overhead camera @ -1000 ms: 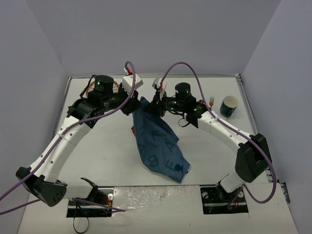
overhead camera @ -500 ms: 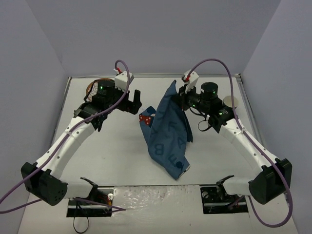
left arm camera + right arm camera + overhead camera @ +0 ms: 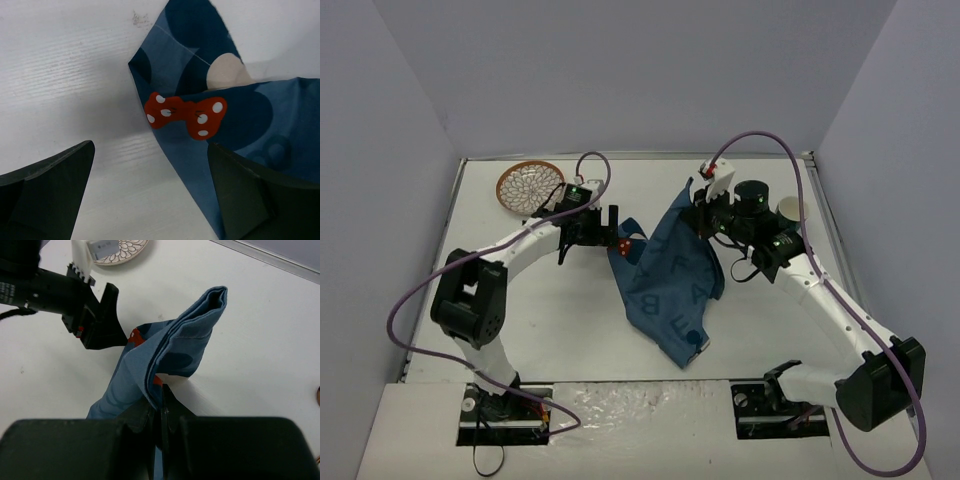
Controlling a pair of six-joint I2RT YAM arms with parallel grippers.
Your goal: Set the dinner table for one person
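Observation:
My right gripper (image 3: 698,215) (image 3: 161,395) is shut on a folded edge of the dark blue letter-printed placemat (image 3: 670,280) (image 3: 190,345), holding its upper part bunched above the dinner table (image 3: 540,310). The lower part of the cloth trails toward the near edge. My left gripper (image 3: 605,235) (image 3: 150,147) (image 3: 117,315) stands open low over the table, just left of the cloth's left corner. That corner carries a red polka-dot bow (image 3: 185,112). Nothing is between the left jaws except table and the cloth's edge.
A round brown patterned plate (image 3: 530,185) (image 3: 120,252) lies at the back left. A paper cup (image 3: 788,208) stands at the back right, partly hidden behind my right arm. Grey walls close in the table's sides and back.
My left gripper has opened, let go of the placemat and come down beside its left corner. My right gripper has carried the cloth's top to the right and stayed shut on it.

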